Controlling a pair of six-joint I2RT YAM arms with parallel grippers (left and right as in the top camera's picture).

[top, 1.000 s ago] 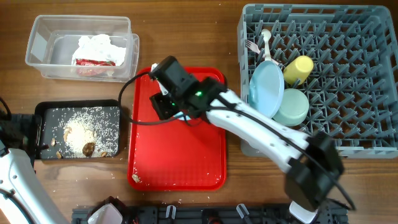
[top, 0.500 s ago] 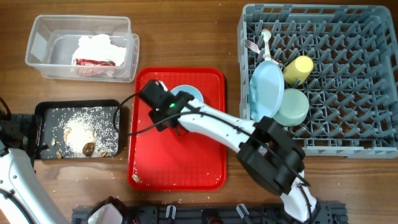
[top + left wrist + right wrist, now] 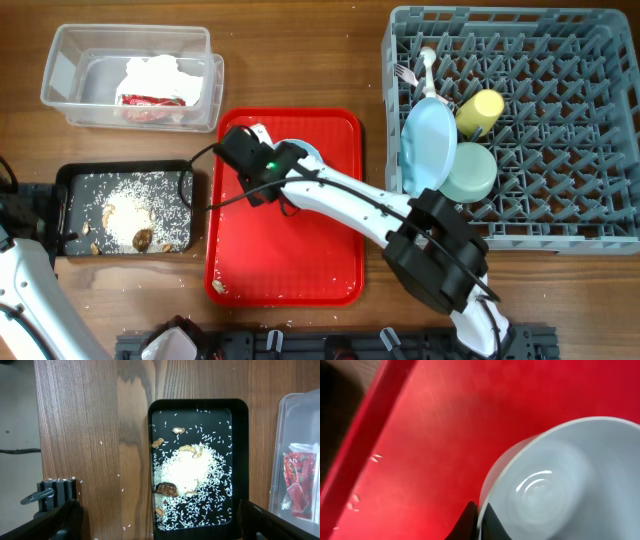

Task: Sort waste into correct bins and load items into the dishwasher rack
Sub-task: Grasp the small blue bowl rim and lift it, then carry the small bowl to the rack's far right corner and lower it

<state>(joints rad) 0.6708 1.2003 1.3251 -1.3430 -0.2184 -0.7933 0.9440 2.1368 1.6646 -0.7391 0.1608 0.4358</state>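
Red tray (image 3: 300, 260) holds the small blue bowl (image 3: 560, 485), rim clenched by right tool (image 3: 479, 512); left tool (image 3: 160, 520) gaping.

From overhead we look straight down on the bench (image 3: 300, 60), high enough to hold the red tray (image 3: 290, 262) at centre, the rack (image 3: 500, 14) to its right and the black tray (image 3: 125, 168) to its left. Our left wrist view faces straight down too, lower, left of the red tray; it shares that black tray and a wall of the tub (image 3: 280, 445) with the overhead. Our right wrist view sits very close over the red tray, blurred, filled by its surface and the rim of a pale bowl (image 3: 560, 485).
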